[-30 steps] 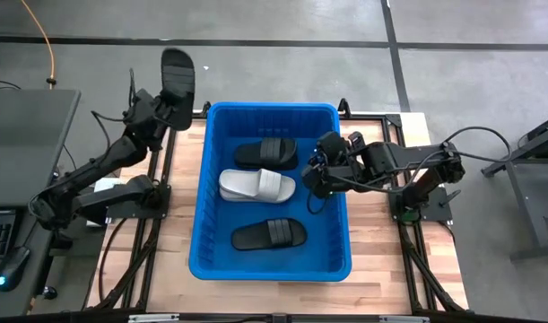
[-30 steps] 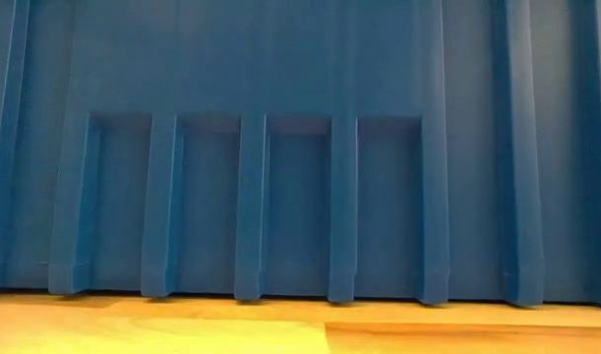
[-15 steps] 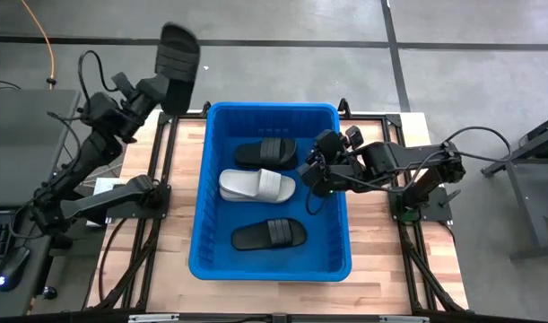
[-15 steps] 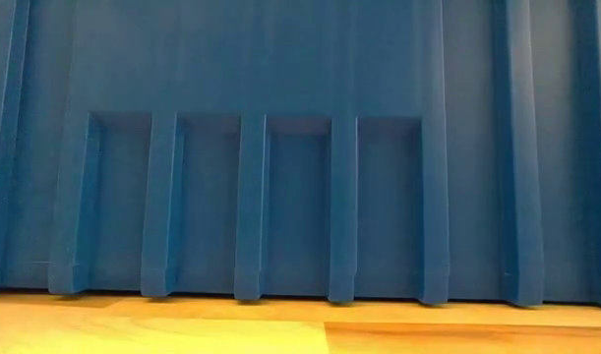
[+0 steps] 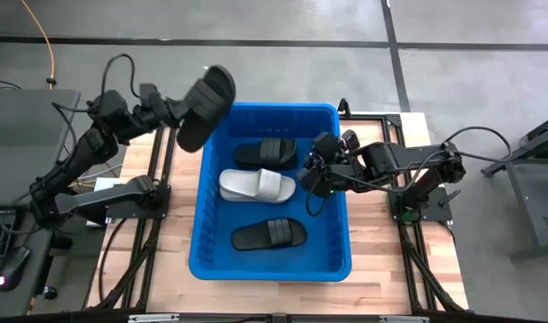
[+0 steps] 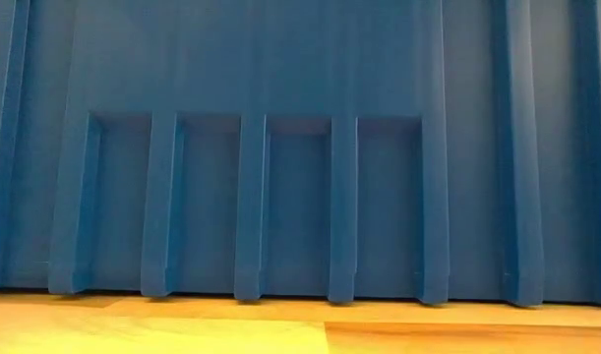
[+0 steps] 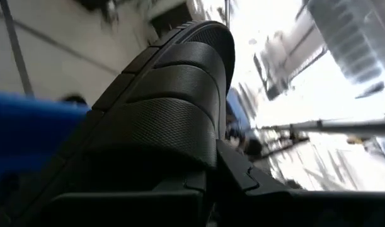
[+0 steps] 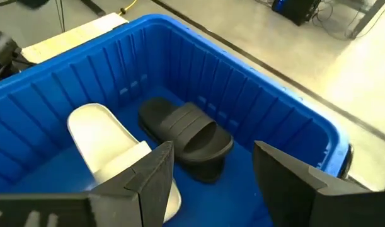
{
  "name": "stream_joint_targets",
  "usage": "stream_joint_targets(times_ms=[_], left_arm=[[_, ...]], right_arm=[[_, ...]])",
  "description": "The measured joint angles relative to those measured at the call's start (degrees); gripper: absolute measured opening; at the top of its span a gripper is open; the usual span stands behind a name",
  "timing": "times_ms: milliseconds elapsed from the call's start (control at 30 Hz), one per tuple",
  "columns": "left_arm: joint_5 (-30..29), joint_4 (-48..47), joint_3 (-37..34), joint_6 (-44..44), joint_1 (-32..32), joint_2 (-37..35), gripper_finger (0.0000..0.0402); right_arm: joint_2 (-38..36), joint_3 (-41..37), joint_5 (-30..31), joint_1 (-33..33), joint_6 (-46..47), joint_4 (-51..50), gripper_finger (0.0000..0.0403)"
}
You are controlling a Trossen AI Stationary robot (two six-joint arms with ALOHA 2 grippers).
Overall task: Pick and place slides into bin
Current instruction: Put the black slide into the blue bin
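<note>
Left gripper (image 5: 172, 112): raised above the table's left side, just outside the bin's far-left corner; fingers closed on a black slide, gripping it by its side edge, near the middle
Held black slide (image 5: 205, 106): tilted in the air, one end reaching over the bin's far-left rim; in the left wrist view the ribbed strap (image 7: 160, 120) fills most of the picture, with a strip of the blue wall beside it
Right gripper (image 5: 315, 170): poised over the bin's right wall, near the far half of the tub; fingers (image 8: 148, 176) parted with nothing between them; it points down into the bin
Bin (image 5: 332, 235): bright-blue ribbed tub standing on the wooden table (image 5: 381, 260) between the two arms; its wall (image 6: 300, 147) fills the low view, resting on the wood
Slides in the bin: three, lying flat on the floor of the tub, the far two close together; a black one (image 5: 266, 152) at the far end; a light grey one (image 5: 256, 186) in the middle; another black one (image 5: 269, 235) at the near end
Right wrist view: the far black slide (image 8: 187, 135) and the grey slide (image 8: 107, 142) lie side by side just beyond the open fingers
</note>
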Motion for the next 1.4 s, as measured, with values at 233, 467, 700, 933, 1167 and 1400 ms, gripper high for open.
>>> stream_joint_targets(times_ms=[233,467,700,933,1167,1400], left_arm=[[-1.27,0.93,0.0,0.18,-13.39,2.67,0.0],[-6.85,0.14,0.0,2.49,-25.66,5.14,0.0],[-9.65,0.23,0.0,5.35,-31.67,5.77,0.0],[-9.66,0.28,0.0,5.41,-35.85,5.77,0.0],[-9.87,-1.61,0.0,4.44,-39.45,6.45,0.0],[-14.54,-2.33,0.0,5.1,-42.09,6.51,0.0]], right_arm=[[0.24,0.0,-2.17,-1.52,6.14,1.14,0.0202],[1.77,0.0,-9.72,-3.56,13.81,2.91,0.0198],[2.21,-0.02,-16.28,-5.25,15.73,4.16,0.0192],[1.58,-0.02,-25.16,-6.25,14.34,10.39,0.0208],[1.62,-0.02,-30.82,-5.8,10.37,19.09,0.0281],[0.36,0.0,-29.46,-3.02,7.49,26.83,0.0291]])
